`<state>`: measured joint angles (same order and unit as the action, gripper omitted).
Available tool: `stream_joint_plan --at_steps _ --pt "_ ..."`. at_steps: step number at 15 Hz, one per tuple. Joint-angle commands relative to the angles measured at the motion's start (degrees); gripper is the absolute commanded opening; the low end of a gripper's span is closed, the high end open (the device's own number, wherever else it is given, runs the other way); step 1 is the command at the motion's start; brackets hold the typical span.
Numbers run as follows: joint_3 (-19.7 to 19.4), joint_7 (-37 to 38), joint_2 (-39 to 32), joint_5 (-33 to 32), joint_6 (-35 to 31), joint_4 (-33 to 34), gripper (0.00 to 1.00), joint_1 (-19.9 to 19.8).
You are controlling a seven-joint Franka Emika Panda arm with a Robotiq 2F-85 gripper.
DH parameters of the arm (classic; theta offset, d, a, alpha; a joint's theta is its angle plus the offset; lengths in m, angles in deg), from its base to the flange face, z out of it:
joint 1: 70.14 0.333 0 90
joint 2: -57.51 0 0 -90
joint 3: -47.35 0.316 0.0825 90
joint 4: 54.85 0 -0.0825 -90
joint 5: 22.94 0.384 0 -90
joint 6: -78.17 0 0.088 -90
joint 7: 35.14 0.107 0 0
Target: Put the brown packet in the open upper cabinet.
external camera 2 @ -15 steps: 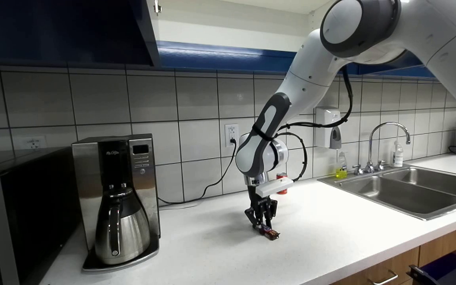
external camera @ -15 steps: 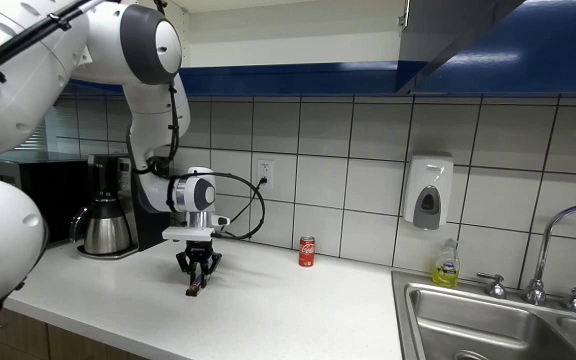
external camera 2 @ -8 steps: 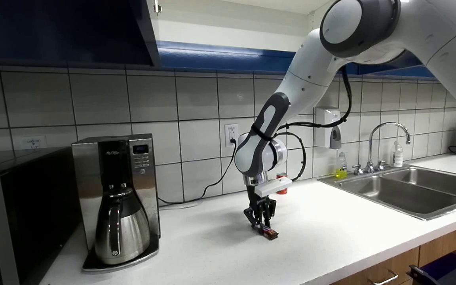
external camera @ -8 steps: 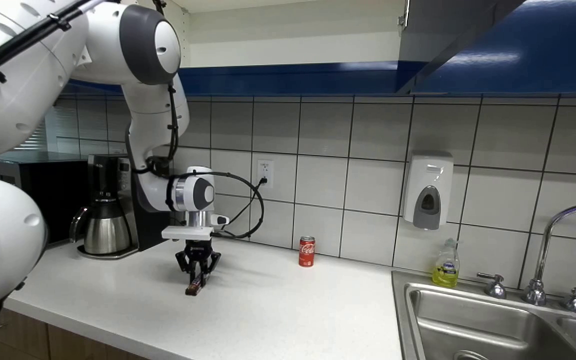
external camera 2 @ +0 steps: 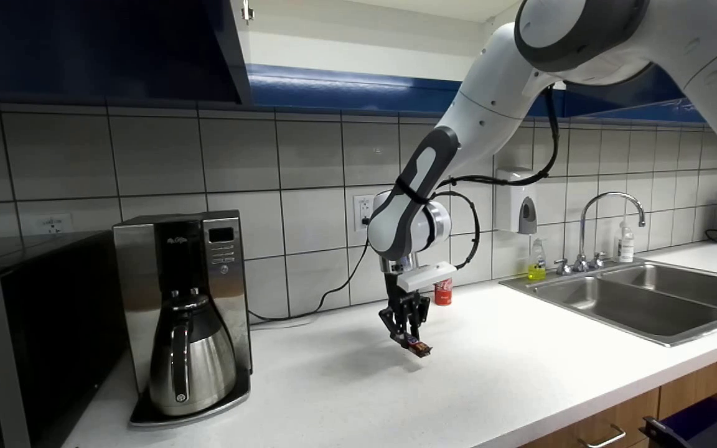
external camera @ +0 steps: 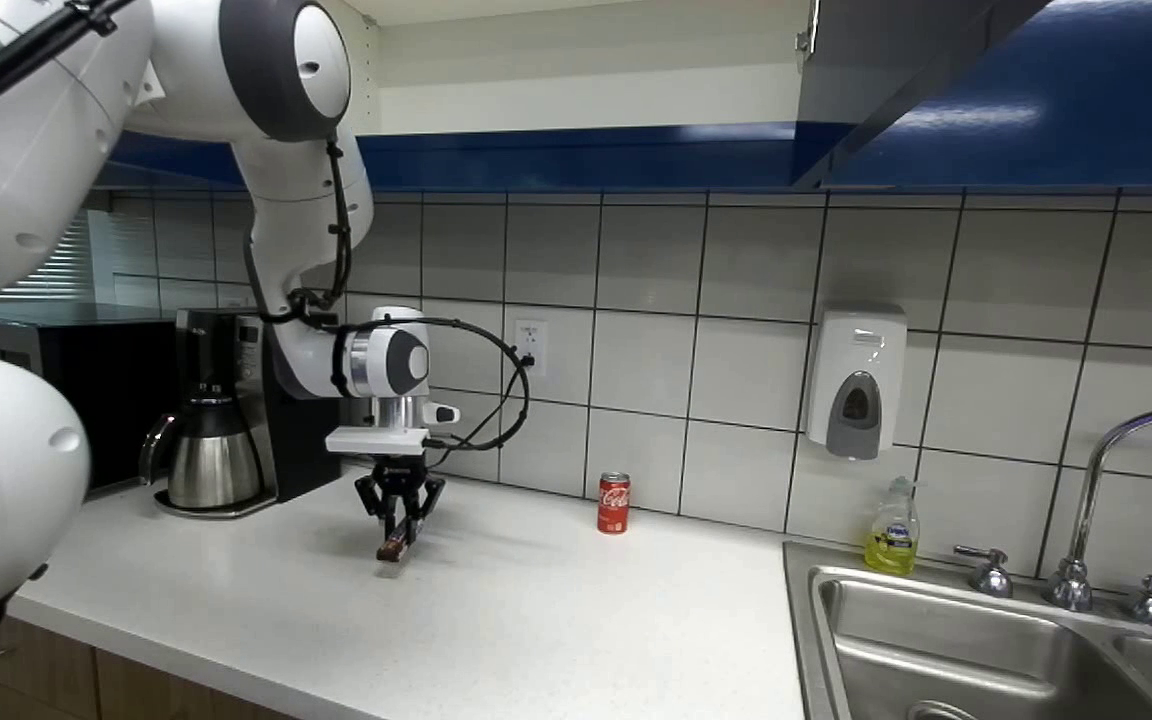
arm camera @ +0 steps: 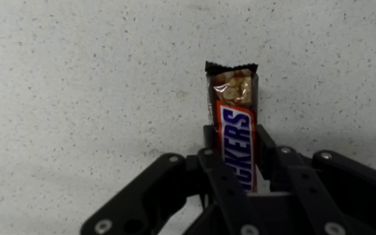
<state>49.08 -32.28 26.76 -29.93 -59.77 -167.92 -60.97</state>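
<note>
We see the black two-fingered gripper [arm camera: 236, 138] pinching both sides of the shiny, flat, dark brown packet [arm camera: 235, 122], just above the speckled white counter [arm camera: 77, 98]. Picking up looks done to us; the trip up into the open blue-and-white wall cabinet [external camera: 576, 160] is left.

**Around the steel sink [external camera: 936, 650]**

A bottle of yellow liquid [external camera: 893, 535] and a chrome faucet [external camera: 1084, 520] stand at the sink's back edge; a white dispenser [external camera: 857, 380] hangs above it. The red can [external camera: 613, 503] stands upright apart from the sink, the coffee maker [external camera 2: 187, 249] farther off, the microwave [external camera 2: 53, 323] farther still.
</note>
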Motion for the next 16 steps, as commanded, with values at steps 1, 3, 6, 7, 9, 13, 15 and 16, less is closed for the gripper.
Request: stream_joint_plan --at_steps 1,3,6,7,9,13,15,16 --pt "-0.4 1.6 5.8 -1.4 1.3 -4.2 0.08 0.5" --pt "-0.2 1.6 8.2 -1.3 1.1 -6.3 0.08 0.4" --pt "0.0 1.4 12.1 -1.2 0.7 -10.6 0.08 0.0" --pt "0.1 1.3 13.9 -1.1 0.5 -12.8 0.08 -0.2" --pt "0.1 1.3 17.2 -1.2 0.4 -16.8 0.08 -0.4" --pt "0.3 0.8 25.5 -1.3 0.1 -25.9 0.08 -1.2" --pt "0.4 0.6 29.8 -1.4 0.6 -30.0 0.08 -1.7" --pt "0.5 0.4 32.1 -1.3 0.7 -32.1 0.08 -2.0"
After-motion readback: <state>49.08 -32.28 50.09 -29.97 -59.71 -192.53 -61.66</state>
